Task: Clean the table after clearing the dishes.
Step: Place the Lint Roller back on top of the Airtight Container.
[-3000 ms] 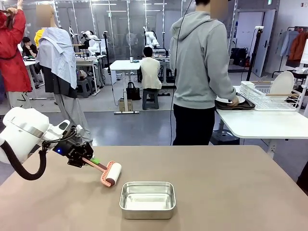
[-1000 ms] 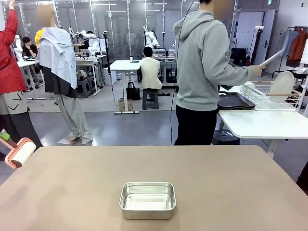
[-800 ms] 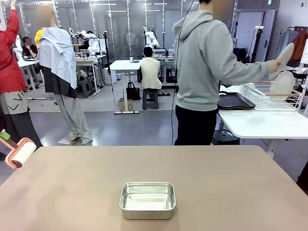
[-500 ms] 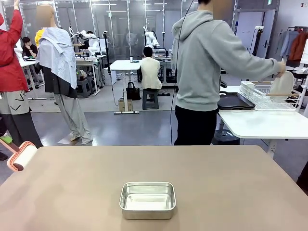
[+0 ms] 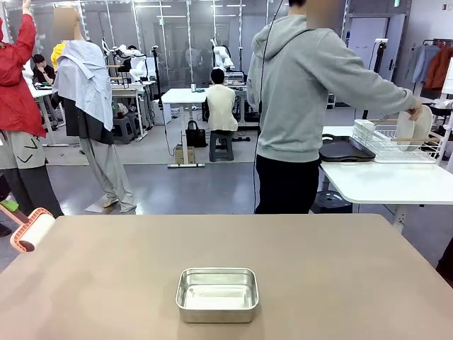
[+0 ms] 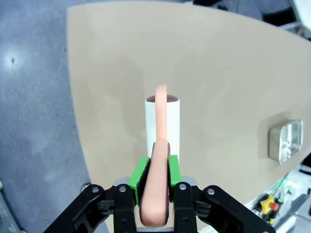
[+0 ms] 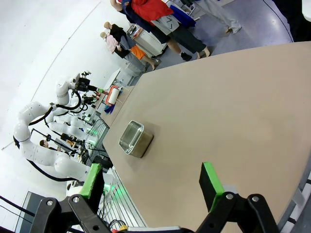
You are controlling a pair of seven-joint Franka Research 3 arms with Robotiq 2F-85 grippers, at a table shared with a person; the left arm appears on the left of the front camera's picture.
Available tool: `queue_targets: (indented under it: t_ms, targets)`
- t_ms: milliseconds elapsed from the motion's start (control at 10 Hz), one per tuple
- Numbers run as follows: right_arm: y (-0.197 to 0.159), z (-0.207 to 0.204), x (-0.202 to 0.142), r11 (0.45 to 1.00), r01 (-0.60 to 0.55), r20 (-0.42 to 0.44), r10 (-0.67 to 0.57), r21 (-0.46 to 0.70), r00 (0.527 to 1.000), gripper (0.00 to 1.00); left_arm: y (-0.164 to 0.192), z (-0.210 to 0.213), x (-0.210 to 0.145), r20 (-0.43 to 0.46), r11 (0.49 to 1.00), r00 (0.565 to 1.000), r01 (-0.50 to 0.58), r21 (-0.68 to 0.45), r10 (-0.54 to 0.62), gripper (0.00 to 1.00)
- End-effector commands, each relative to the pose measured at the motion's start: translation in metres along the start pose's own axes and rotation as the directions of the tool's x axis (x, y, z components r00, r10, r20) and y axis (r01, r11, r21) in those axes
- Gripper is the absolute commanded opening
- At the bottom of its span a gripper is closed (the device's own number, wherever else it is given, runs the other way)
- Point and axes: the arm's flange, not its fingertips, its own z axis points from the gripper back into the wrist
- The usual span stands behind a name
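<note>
The taupe table [image 5: 340,269] carries a small steel pan [image 5: 216,294] near its front middle. My left gripper [image 6: 155,182] is shut on the pink handle of a lint roller [image 6: 163,124], which hangs above the table's left end [image 5: 30,230]. My right gripper [image 7: 151,182] stands open, high above the table [image 7: 228,111], with nothing between its green pads. Of the dishes, a white plate [image 5: 413,124] is in the hand of a person in a grey hoodie at a wire rack, and a dark tray [image 5: 345,149] lies on the white side table.
The white side table [image 5: 386,184] with the dish rack [image 5: 396,145] stands beyond the far right corner. The person [image 5: 297,99] stands at its left end, beyond the taupe table's far edge. The pan also shows in the wrist views [image 6: 284,141] [image 7: 133,138].
My left arm has drawn back from beside the pan to the table's left end, roller still in hand. The person lifted a white plate off the tray and set it into the rack.
</note>
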Motion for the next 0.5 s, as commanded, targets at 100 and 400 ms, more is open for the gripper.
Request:
queue_targets:
  t_ms: [100,400]
  targets:
    - [0.004,-0.002,-0.002,1.0,-0.007,0.009,0.007,-0.011,1.0,1.0,-0.167,0.035,0.027,0.089,0.873,0.868,0.487,0.038,-0.488,0.22]
    - [0.004,-0.002,-0.002,1.0,-0.007,0.009,0.007,-0.011,1.0,1.0,-0.35,0.061,-0.011,0.072,0.521,0.516,0.846,0.116,-0.853,0.22]
